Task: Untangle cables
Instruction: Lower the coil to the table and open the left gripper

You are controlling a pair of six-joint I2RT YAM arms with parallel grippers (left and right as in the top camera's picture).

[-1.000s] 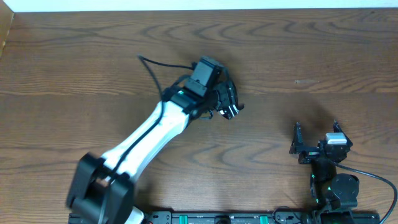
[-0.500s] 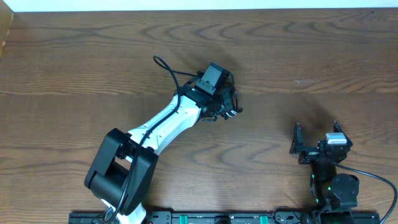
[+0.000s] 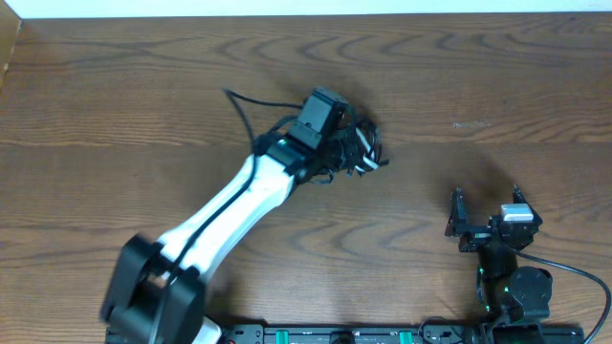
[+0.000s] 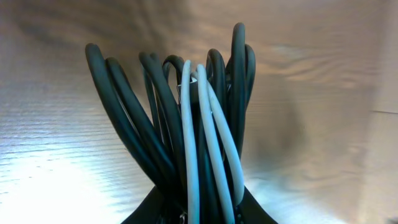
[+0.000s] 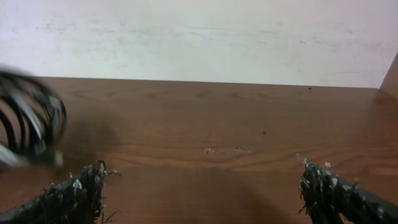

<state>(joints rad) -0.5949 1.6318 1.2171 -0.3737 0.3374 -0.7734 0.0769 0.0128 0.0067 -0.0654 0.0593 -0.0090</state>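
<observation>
The left gripper (image 3: 356,158) is clamped on the cables (image 4: 155,124), a bunch of black loops around one white cord (image 4: 188,143), near the middle of the table (image 3: 497,76). Gripping the whole knot probably lets it lift and loosen the strands. The right gripper (image 5: 200,171) sits near the front edge, fingers wide apart, likely ready to take a loose end.

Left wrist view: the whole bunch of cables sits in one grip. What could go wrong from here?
The left gripper pinches the cables, black ones and the white one together, so pulling may tighten the tangle rather than free one strand.
The right gripper stands open, apart from the bundle; unanchored, the whole bunch may just drag along.
</observation>
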